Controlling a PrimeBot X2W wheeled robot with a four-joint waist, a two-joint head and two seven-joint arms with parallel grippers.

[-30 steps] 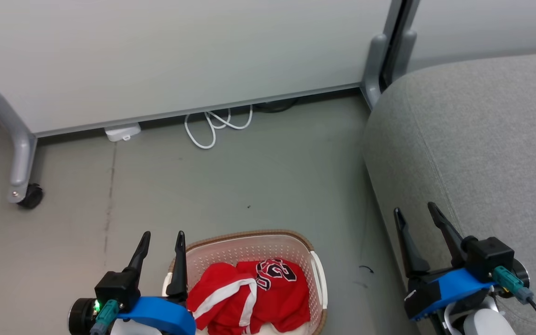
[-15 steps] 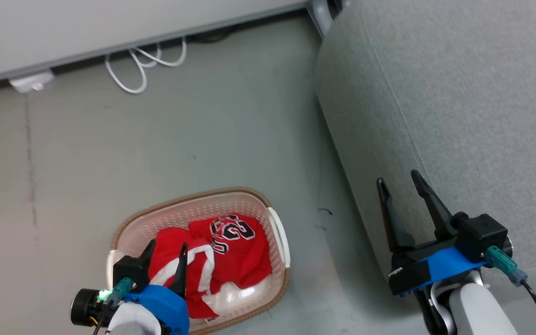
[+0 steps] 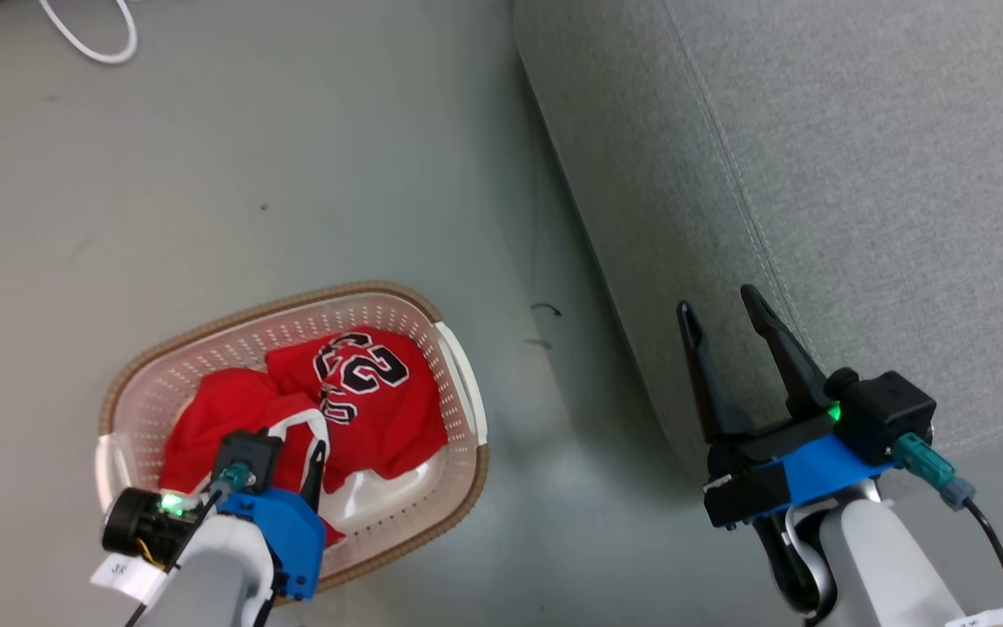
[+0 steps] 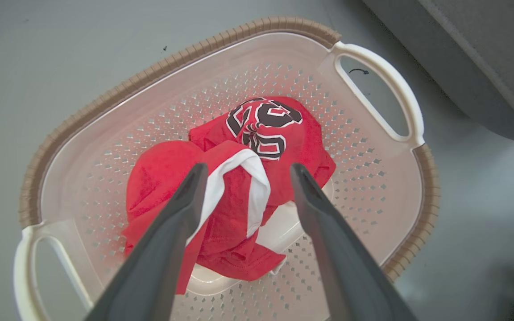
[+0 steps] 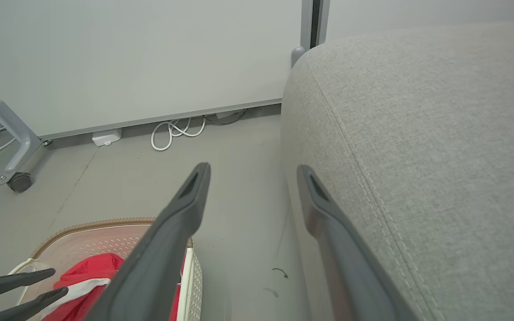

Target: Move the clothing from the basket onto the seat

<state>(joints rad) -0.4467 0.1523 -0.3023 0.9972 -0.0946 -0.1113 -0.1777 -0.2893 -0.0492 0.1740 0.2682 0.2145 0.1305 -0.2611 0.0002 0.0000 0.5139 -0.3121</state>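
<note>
dark fingers (image 3: 700,374), blue mounts (image 3: 824,466), pale forearms (image 3: 885,557)

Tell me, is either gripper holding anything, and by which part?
Nothing is held. The left gripper is open over the clothing in the basket; the right gripper is open beside the seat.

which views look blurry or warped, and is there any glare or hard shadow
Head view: sharp, evenly lit, a soft shadow on the floor beside the seat. Left wrist view: the wide lens bows the basket rim; clothing crisp, left hand soft toward the bottom edge. Right wrist view: right hand slightly blurred up close, seat weave sharp, no glare.
</note>
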